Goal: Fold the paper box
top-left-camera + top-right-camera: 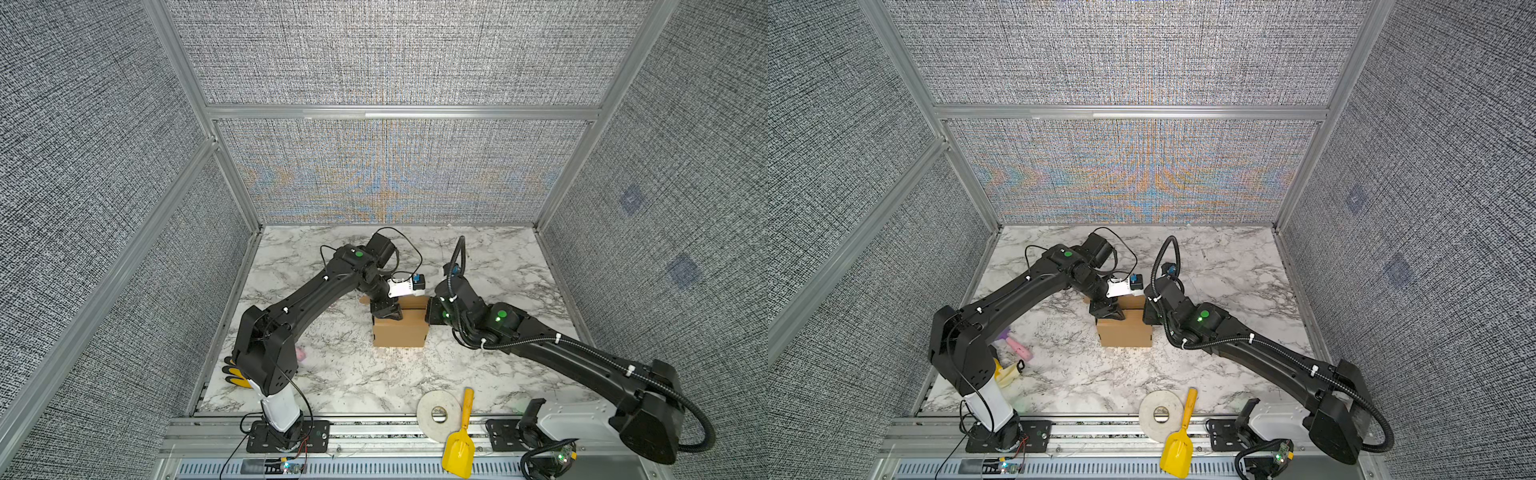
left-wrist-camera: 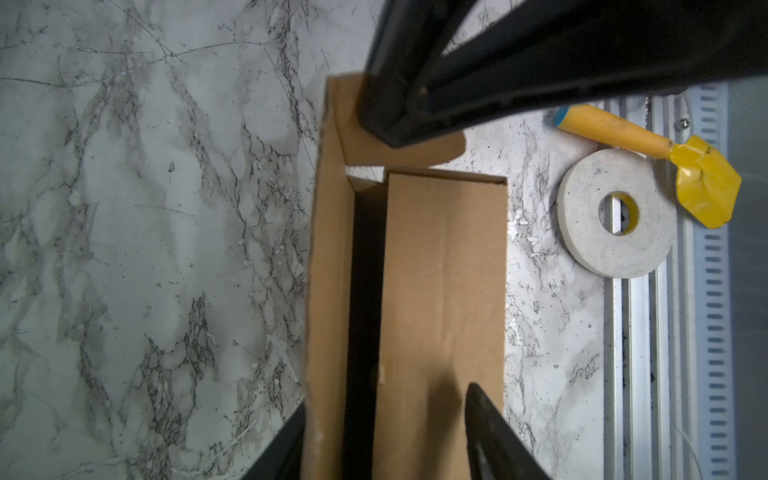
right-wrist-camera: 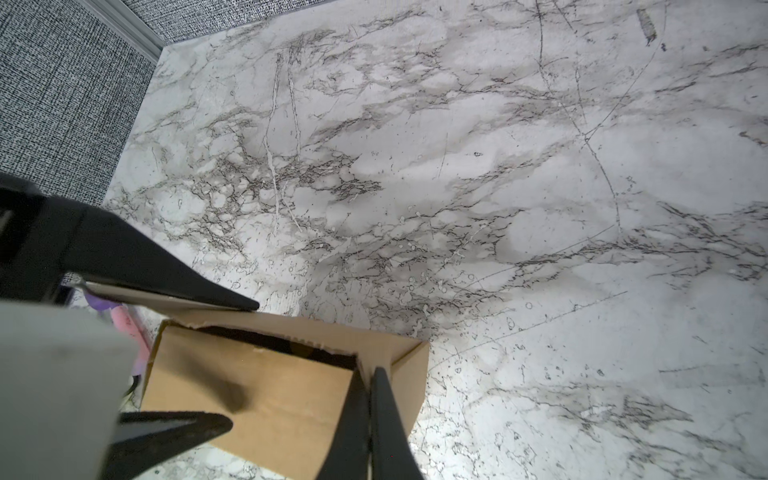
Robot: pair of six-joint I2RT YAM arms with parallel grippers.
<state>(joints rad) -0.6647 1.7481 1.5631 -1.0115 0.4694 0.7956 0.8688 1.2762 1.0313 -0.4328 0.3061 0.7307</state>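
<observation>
Though top views hide it, the right claw is closed.

I am matte black: left arm, right arm, slim tapered right gripper. White base columns, round green lights, ribbed black hose at lower right.

Pink thing — seemingly a toy — mostly hidden.
</observation>
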